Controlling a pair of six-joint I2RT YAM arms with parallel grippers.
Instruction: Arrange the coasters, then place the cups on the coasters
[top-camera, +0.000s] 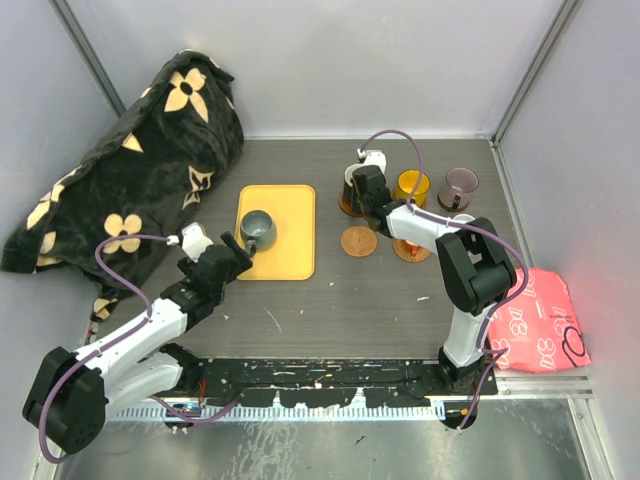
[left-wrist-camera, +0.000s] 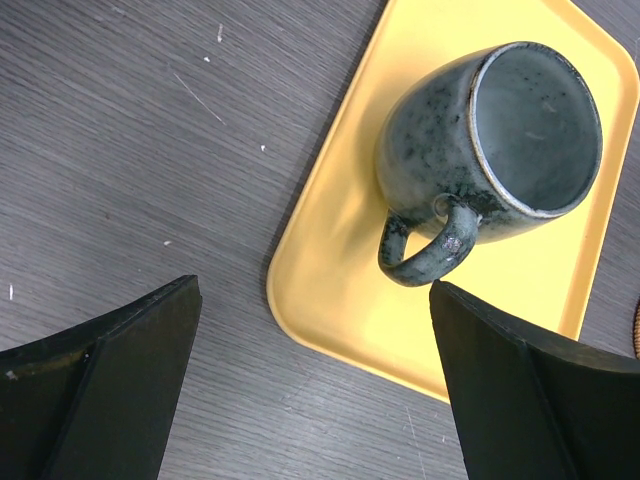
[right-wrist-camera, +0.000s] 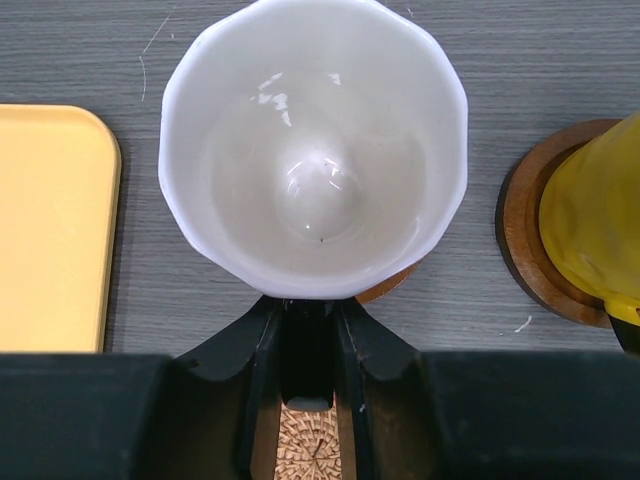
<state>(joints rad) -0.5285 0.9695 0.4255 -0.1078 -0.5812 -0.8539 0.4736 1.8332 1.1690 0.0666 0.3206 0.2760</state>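
Two robot arms work over a dark wood-grain table (top-camera: 330, 300). The right gripper (right-wrist-camera: 305, 310), stretched to the far side, is opening around the dark handle of a cream-lined cup (right-wrist-camera: 315, 150), whose faceted rim fills the right wrist view. A sliver of reddish-brown coaster (right-wrist-camera: 388, 287) shows under the cup's near edge; whether the cup rests on it cannot be told.

Just right of it, a yellow-orange cup (right-wrist-camera: 600, 230) sits on a brown coaster (right-wrist-camera: 525, 240), and farther right stands a purple-grey cup (top-camera: 460, 185). A bare woven coaster (top-camera: 359, 241) lies just near of the cream-lined cup, and another coaster (top-camera: 411, 250) lies to its right, partly under the right arm.

To the left, a grey speckled cup (left-wrist-camera: 490, 150) stands upright on the yellow tray (left-wrist-camera: 330, 300), its handle turned toward the left gripper (left-wrist-camera: 315, 300). That gripper hovers at the tray's near-left corner, its jaws spread wide and grasping nothing.

A black floral blanket (top-camera: 130, 170) is heaped at far left; a pink packet (top-camera: 535, 320) lies at near right.
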